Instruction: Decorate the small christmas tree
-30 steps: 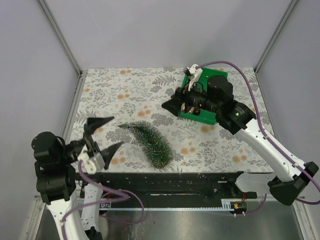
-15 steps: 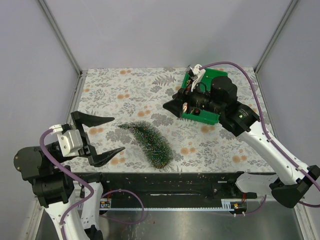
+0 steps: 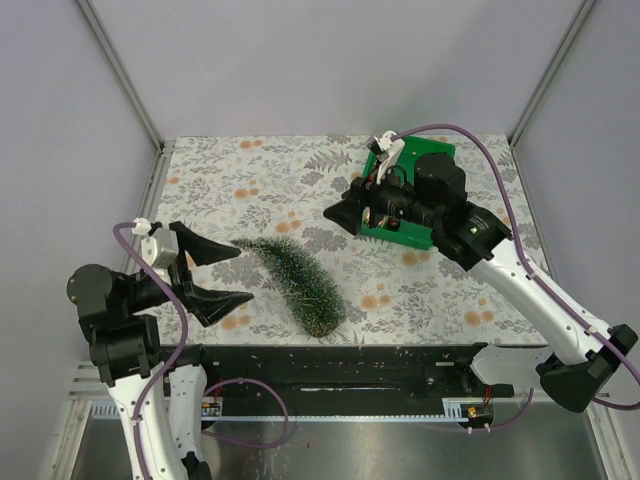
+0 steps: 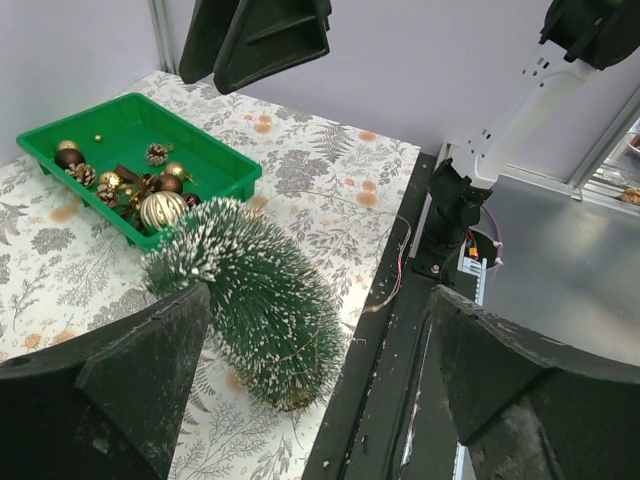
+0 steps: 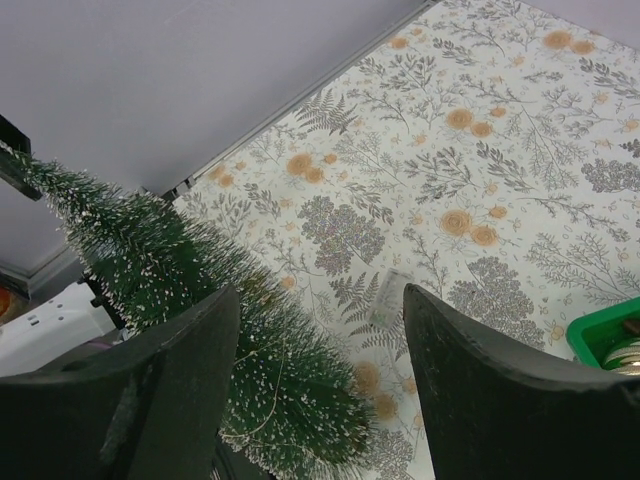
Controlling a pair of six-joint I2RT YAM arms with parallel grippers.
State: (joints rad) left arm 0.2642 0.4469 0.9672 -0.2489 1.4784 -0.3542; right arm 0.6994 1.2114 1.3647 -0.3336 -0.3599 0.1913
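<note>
Right, you have one small christmas tree point(image 3: 300, 285), one green tray point(image 3: 398, 236) and two claws to work with. The tray holds a heap of ornaments point(image 4: 150, 190): gold and brown baubles mixed with pine cones, packed too closely to count. One striped gold ball is larger than the rest.

Your tree stands upright on the flowered table point(image 3: 260, 180), left of centre and near the front edge. Its pointed tip aims toward the back left and its wide end sits at the bottom.

Your left claw point(image 3: 244, 274) is spread wide and holds nothing. It hovers just beside the tree's tip, pointing along the table toward it. From the left wrist camera the tree point(image 4: 250, 290) shows just ahead of the left claw point(image 4: 320, 300), framed between its two fingers. Whether the far finger touches the bristles, you cannot tell.

Your right claw point(image 3: 345, 210) hangs over the near left corner of the tray, at the back right of the table, well apart from the tree. Its jaws are parted and empty. In its wrist view the right claw point(image 5: 320, 295) looks down at the tree point(image 5: 170, 270), with a corner of the tray point(image 5: 600, 340) at the edge.
</note>
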